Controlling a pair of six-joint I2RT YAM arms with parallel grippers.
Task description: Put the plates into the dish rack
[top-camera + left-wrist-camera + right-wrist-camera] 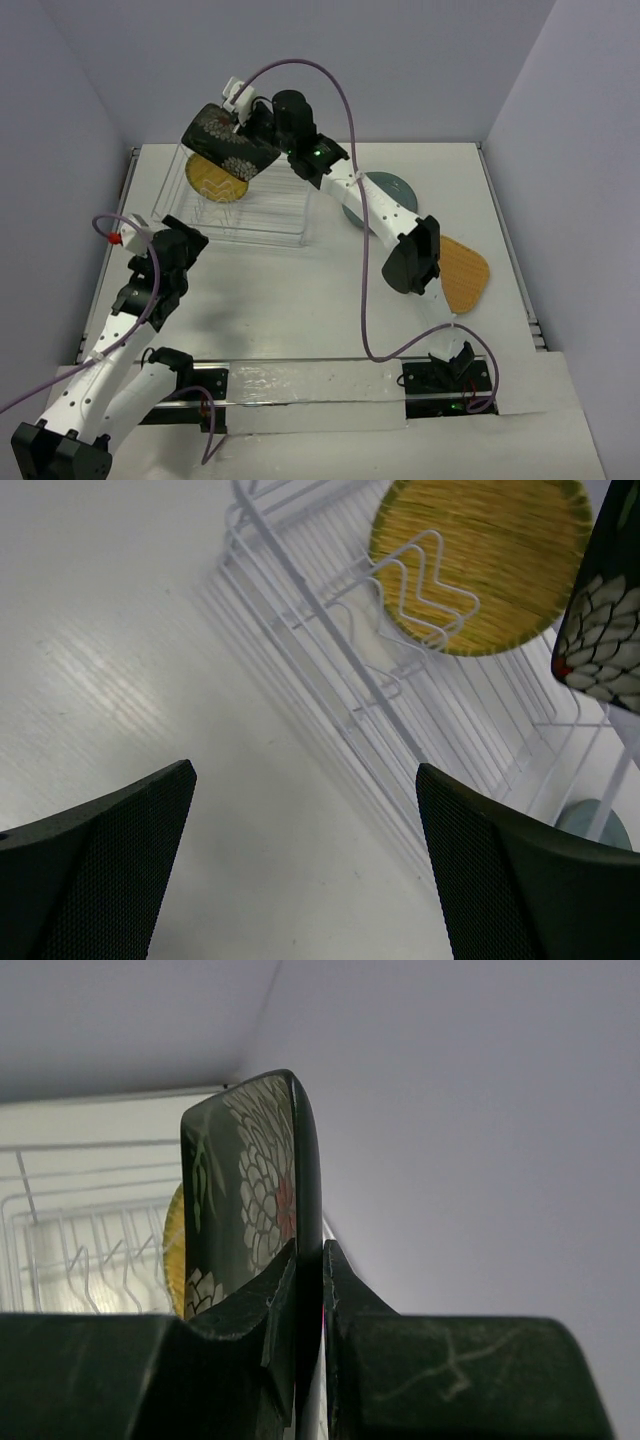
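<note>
The right gripper [308, 1260] is clamped on the rim of the black plate [255, 1180], above the dish rack [262, 218]. Just below it the yellow plate [480, 560] stands in the rack, partly covered. The right arm [375, 210] hides most of the teal plate [392, 188] and an edge of the orange plate [465, 275]. The left gripper [305, 770], opened wide, faces the rack.

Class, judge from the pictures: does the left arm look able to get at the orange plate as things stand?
Probably not. The orange plate lies far right on the table, and the right arm stretches across between it and the left pincer, which hangs open by the rack.
</note>
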